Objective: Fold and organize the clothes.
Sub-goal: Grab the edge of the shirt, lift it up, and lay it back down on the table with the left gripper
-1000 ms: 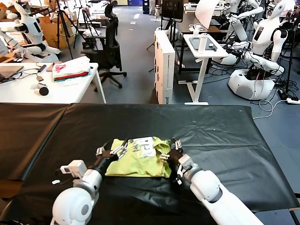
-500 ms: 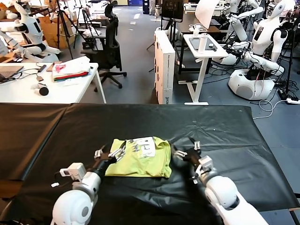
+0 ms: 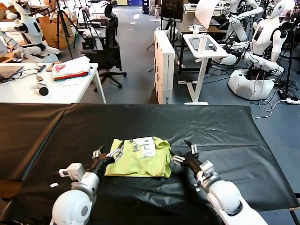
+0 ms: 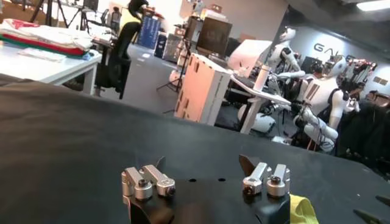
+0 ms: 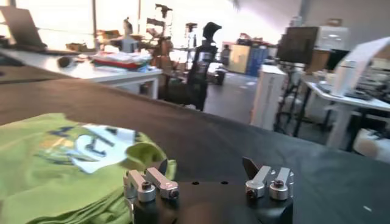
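Head view, lower centre: the lime-yellow T-shirt (image 3: 139,164) lies as a compact folded rectangle on the black table cover (image 3: 225,136), a white printed panel uppermost near its far edge; the right wrist view shows the same garment (image 5: 55,164) with soft rolled folds along one side.

Left gripper (image 3: 107,155): at the shirt's left edge, fingers spread and holding nothing; the left wrist view confirms the wide gap between the fingertips (image 4: 159,181), with only a sliver of yellow cloth (image 4: 301,210) at the frame's lower right.

Right gripper (image 3: 183,153): just beside the shirt's right edge, likewise spread and empty; whether it touches the cloth cannot be told. The two flank the bundle symmetrically, a placement that suits either tidying its sides or taking both edges for a further fold; judged from the compact shape, the folding appears well advanced.

Surface: matte black sheeting, slightly wrinkled, spanning the lower half of the head view.

Room: upper left, a white desk (image 3: 28,91) bearing a fabric pile (image 3: 70,70) of white, pink and red; upper centre, a black office chair (image 3: 108,42) and a small white stand (image 3: 199,51); upper right, other white robots (image 3: 262,42) among cables on a grey floor.
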Controlling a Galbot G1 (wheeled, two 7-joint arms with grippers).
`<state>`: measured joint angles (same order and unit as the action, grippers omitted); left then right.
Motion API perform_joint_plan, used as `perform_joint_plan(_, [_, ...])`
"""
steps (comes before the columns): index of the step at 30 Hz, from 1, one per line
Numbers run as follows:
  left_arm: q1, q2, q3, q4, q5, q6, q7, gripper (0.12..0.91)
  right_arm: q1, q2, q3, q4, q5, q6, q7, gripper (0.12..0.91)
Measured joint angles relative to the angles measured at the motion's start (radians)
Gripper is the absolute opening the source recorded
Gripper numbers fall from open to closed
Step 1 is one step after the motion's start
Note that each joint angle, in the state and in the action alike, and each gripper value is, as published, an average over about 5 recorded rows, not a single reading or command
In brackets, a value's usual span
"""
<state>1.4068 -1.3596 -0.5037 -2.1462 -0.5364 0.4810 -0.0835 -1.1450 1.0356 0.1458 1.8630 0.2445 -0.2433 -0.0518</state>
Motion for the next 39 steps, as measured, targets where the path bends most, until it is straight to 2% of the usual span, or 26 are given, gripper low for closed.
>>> perform_joint_plan(5, [0.006,-0.009,0.003,0.001,0.011,-0.001,0.0,0.907,0.095,0.017,-0.102,-0.074,-0.027,0.002,0.016,0.907])
perform_joint_plan(9, [0.009,-0.013,0.003,0.002,0.016,-0.003,0.0,0.907,0.146,0.042,-0.142,-0.135,-0.03,0.006,0.055,0.907])
perform_joint_plan(14, [0.014,-0.015,0.002,0.008,0.021,-0.011,0.001,0.907,0.153,0.07,-0.129,-0.165,0.001,0.022,0.111,0.907])
perform_joint_plan(18, [0.016,-0.015,0.0,0.017,0.025,-0.018,0.002,0.907,0.124,0.083,-0.079,-0.156,0.052,0.06,0.164,0.907])
perform_joint_plan(20, [0.016,-0.013,0.001,0.023,0.026,-0.021,0.004,0.907,0.1,0.084,-0.049,-0.142,0.085,0.086,0.173,0.907])
perform_joint_plan(22, [0.016,-0.01,0.001,0.031,0.028,-0.023,0.006,0.907,0.072,0.08,-0.019,-0.125,0.111,0.106,0.161,0.907])
perform_joint_plan(26, [0.016,0.001,-0.001,0.044,0.03,-0.027,0.012,0.907,0.012,0.065,0.03,-0.077,0.136,0.12,0.104,0.907])
perform_joint_plan(28, [0.016,0.01,-0.002,0.051,0.03,-0.03,0.015,0.907,-0.019,0.054,0.05,-0.047,0.136,0.119,0.088,0.907])
perform_joint_plan(33, [0.008,0.028,-0.005,0.074,0.03,-0.037,0.025,0.907,-0.096,0.037,0.092,0.025,0.121,0.13,0.088,0.907])
perform_joint_plan(39, [-0.01,0.032,0.002,0.119,0.026,-0.064,0.054,0.907,-0.195,0.04,0.155,0.106,0.184,0.159,0.089,0.907])
